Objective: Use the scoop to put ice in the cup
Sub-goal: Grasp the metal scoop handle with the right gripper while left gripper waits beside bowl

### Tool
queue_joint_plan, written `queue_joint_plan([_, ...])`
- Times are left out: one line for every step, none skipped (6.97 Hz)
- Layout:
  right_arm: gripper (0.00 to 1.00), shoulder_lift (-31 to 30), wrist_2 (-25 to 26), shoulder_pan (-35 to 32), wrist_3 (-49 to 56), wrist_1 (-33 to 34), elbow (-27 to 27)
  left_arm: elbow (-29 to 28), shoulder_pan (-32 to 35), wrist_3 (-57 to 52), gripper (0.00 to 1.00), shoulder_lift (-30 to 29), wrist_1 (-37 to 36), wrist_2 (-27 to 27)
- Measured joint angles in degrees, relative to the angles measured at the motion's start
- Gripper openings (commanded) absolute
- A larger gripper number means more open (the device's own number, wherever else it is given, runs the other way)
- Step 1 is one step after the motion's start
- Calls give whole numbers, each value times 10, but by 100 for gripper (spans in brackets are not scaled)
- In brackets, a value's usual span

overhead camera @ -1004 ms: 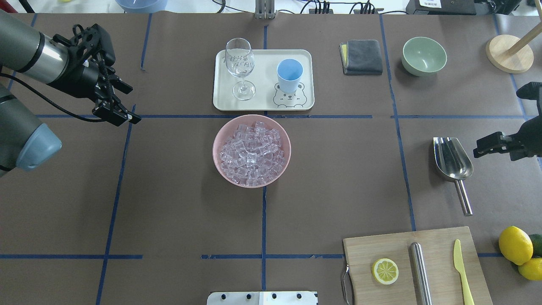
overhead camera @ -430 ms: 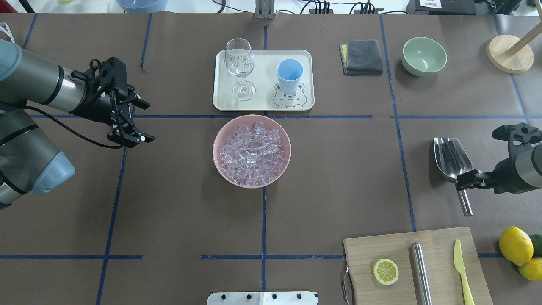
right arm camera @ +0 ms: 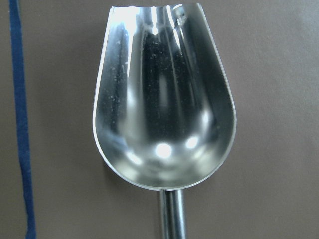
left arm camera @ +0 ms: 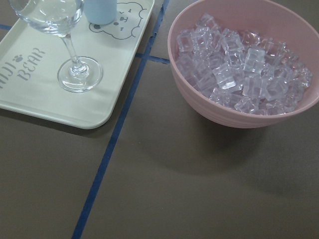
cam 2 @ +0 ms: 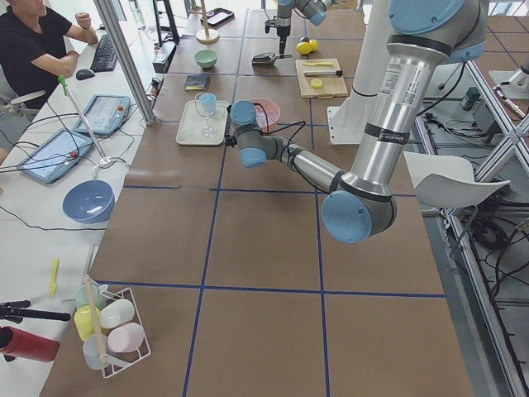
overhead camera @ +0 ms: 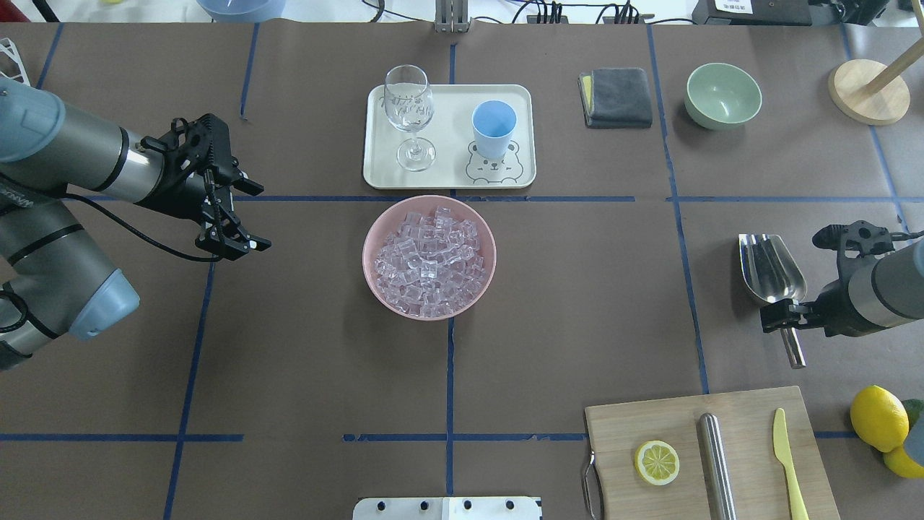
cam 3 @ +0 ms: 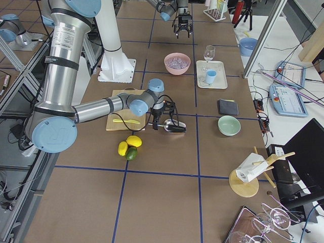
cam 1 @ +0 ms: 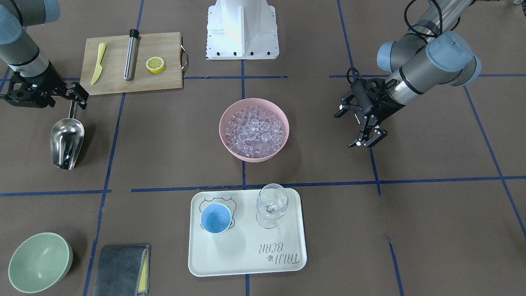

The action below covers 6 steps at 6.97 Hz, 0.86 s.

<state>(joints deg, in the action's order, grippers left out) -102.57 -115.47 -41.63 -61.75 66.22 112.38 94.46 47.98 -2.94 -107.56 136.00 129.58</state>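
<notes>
Both arms have shifted in the last second: the right gripper (overhead camera: 783, 316) now hangs over the handle of the scoop (overhead camera: 771, 271), which lies flat on the worktop (overhead camera: 577, 325) (the gripper's fingers stand wide open), while the left gripper (overhead camera: 261, 218), fingers wide, nears the ice (overhead camera: 429, 258), so the pickup looks next.

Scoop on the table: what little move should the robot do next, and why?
Probably the right gripper should ease down and close on the thin handle of the scoop. It hangs right over that handle, with its jaws wide open. The scoop lies empty, all the ice sits in the pink bowl, and the cup holds none.
</notes>
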Motion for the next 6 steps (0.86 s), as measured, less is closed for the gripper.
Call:
queue_joint_plan([51,2,0,6,1,0,-7,-1,-2,0,100,0,0,0])
queue_joint_plan([40,3,-1,9,2,-1,-11,-2,-2,0,100,0,0,0])
queue_joint_plan([40,4,-2,10,6,-1,-14,-3,-2,-1,100,0,1,-1])
queue_joint_plan([40,4,-3,11,8,-2,-16,-4,-3,-1,100,1,1,-1])
queue_joint_plan([40,4,-3,11,9,-2,-18,-5,-3,-2,100,1,1,-1])
queue_joint_plan([42,4,-4,12,9,-2,-19,-5,-3,-2,100,1,1,-1])
